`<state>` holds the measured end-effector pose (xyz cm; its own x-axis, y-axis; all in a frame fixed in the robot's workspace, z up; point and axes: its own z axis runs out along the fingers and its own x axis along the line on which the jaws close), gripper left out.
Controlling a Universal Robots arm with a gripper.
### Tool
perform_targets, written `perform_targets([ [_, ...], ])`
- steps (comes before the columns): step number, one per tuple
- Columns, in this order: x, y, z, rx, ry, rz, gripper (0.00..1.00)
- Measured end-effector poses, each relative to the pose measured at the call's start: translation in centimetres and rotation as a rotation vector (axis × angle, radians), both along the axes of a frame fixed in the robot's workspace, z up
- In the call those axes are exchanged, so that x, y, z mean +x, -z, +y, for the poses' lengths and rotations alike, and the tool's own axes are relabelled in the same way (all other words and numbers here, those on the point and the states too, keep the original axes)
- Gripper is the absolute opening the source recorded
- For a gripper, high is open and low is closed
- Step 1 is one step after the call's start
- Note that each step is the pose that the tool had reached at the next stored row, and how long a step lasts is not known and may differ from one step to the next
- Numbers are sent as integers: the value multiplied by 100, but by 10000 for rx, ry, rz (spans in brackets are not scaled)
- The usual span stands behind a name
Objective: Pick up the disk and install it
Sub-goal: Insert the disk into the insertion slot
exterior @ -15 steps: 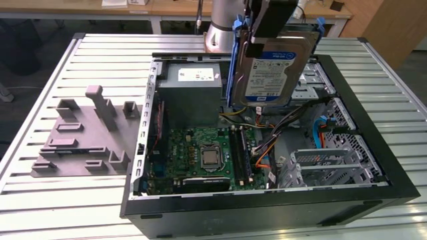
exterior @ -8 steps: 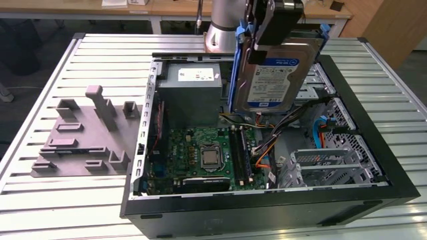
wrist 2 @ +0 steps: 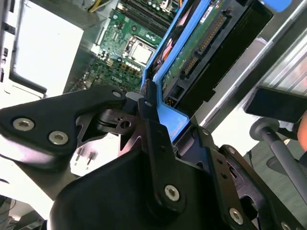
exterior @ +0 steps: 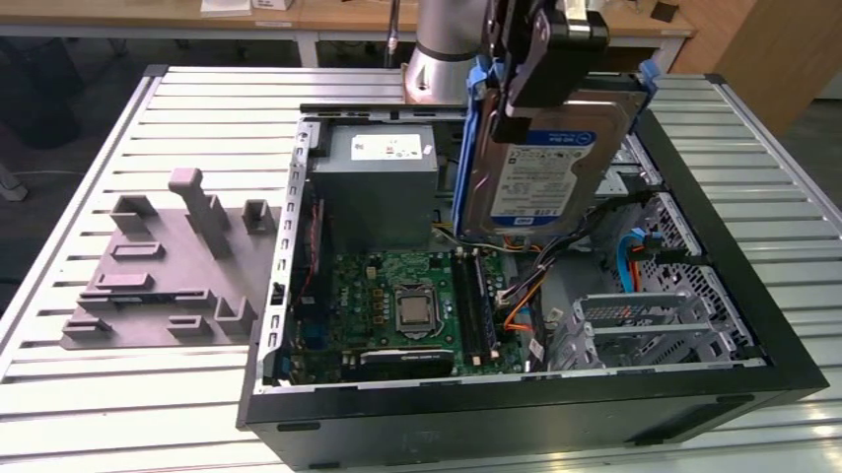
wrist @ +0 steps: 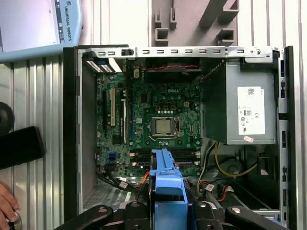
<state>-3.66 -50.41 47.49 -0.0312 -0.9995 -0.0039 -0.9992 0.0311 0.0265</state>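
Observation:
The disk (exterior: 542, 168), a silver hard drive with a white-and-blue label in a blue carrier frame, hangs upright and tilted above the open computer case (exterior: 736, 325). My gripper (exterior: 524, 99) is shut on its upper end, over the back right part of the case in the exterior view. In the second wrist view the black fingers (wrist 2: 149, 112) clamp the blue carrier (wrist 2: 165, 117), and the disk's green circuit board (wrist 2: 192, 50) faces the camera. The first wrist view shows the carrier (wrist: 166, 179) held between the gripper (wrist: 168, 207) links, above the motherboard (wrist: 160, 115).
Inside the case sit a grey power-supply box (exterior: 379, 177), the motherboard (exterior: 408, 301) and a metal drive cage (exterior: 658, 320) with orange and blue cables. A grey moulded fixture (exterior: 165, 266) lies on the slatted table at the exterior view's left. A person's hand (wrist: 7, 211) rests beside the case.

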Motion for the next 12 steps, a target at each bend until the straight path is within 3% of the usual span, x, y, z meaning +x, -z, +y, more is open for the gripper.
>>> perform_targets([
  [5, 0, 2, -106, -2, 0, 1, 36],
  [10, 0, 5, -252, -11, 0, 1, 36],
  [12, -1, 8, -277, -8, 0, 0, 36],
])
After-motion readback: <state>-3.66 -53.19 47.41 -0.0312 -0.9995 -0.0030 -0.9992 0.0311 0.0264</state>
